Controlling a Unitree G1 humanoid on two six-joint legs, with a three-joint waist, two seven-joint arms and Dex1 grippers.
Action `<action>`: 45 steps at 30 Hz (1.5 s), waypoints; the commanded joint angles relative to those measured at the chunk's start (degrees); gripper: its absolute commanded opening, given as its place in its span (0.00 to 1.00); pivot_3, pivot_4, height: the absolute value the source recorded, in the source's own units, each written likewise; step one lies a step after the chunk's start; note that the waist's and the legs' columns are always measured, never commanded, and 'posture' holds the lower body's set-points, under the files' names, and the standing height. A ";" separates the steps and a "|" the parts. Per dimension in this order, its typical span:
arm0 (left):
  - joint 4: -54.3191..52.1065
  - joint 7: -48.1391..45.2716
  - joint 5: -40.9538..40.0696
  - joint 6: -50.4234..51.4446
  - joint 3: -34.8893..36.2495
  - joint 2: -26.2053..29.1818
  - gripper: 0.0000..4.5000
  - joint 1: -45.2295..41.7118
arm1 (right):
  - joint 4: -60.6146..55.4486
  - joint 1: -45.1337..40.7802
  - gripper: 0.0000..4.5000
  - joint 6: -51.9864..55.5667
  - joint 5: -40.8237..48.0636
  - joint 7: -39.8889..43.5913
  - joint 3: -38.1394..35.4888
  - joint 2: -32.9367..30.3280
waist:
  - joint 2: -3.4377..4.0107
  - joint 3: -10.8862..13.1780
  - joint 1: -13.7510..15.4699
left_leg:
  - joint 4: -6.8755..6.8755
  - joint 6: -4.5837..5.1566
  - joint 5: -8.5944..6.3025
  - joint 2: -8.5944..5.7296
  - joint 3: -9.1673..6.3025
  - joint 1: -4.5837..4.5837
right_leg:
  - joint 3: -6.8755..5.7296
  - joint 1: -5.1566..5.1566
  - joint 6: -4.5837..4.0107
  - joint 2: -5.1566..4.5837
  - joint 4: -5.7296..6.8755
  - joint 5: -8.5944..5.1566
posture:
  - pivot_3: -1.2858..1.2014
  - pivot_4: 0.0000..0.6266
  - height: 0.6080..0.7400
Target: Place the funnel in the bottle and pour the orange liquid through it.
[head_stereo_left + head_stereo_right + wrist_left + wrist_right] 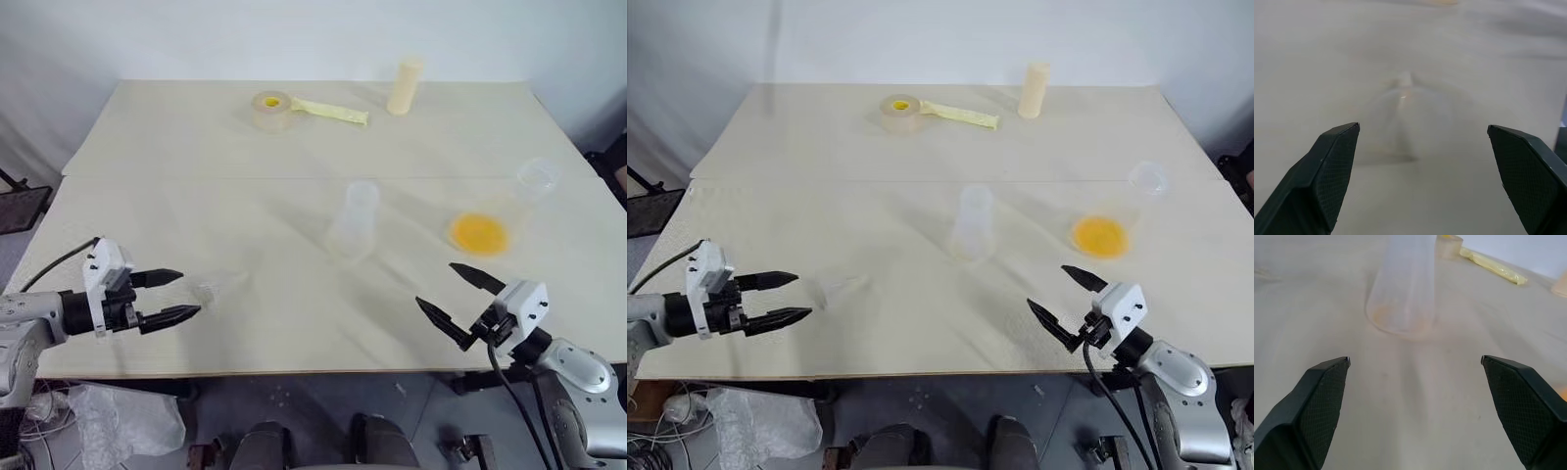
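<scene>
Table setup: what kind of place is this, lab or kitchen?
Probably a makeshift lab bench: a pale board-topped table against a plain wall, holding a frosted bottle, a clear flask of orange liquid and a tape roll.

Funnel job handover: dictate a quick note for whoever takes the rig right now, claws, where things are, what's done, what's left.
Left claw: open, holding nothing, just short of the funnel, which lies on its side on the table.
Right claw: open, holding nothing, near the table's front edge.
Bottle: upright mid-table, nothing in its neck.
Orange liquid: in the clear flask to the right of the bottle.
Done: nothing yet.
Left: pick up funnel, seat it in bottle, pour liquid through.
</scene>
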 commanded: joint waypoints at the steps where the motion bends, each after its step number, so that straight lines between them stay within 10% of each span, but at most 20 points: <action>1: -3.52 2.17 -1.39 1.30 0.15 -0.77 0.99 0.82 | -0.50 -0.13 1.00 -0.14 0.68 0.12 -0.05 -0.29 | 0.00 0.00 -0.01 | 0.00 0.00 0.00 -0.04 0.01 0.01 | 0.01 0.00 0.00 0.00 0.00 0.00 | 0.52 0.24 1.00; 18: -2.11 5.33 0.86 -1.27 -6.93 -4.77 0.99 -1.43 | -1.25 1.37 1.00 -0.40 0.41 -0.44 -0.64 -0.30 | 0.01 0.00 0.00 | 0.00 0.00 0.00 -0.12 0.04 0.01 | 0.01 0.00 0.00 0.02 -0.03 0.00 | 0.52 0.24 1.00; 32: 0.42 2.74 0.94 -3.71 -7.24 -4.12 0.01 -3.77 | -0.83 1.50 1.00 -1.07 0.44 -0.28 -0.87 -0.38 | 0.00 0.00 0.11 | 0.00 0.00 0.00 -0.12 0.05 0.01 | 0.02 0.00 0.00 0.01 -0.04 0.00 | 0.52 0.24 1.00; 45: 7.20 -3.77 2.46 -9.81 -7.80 -1.76 0.01 -15.05 | -1.63 0.72 1.00 -1.55 1.38 -0.53 -0.89 0.46 | 0.00 0.00 0.09 | 0.02 0.00 0.00 -0.14 0.05 0.00 | -0.02 0.00 0.00 0.04 -0.04 0.00 | 0.52 0.24 1.00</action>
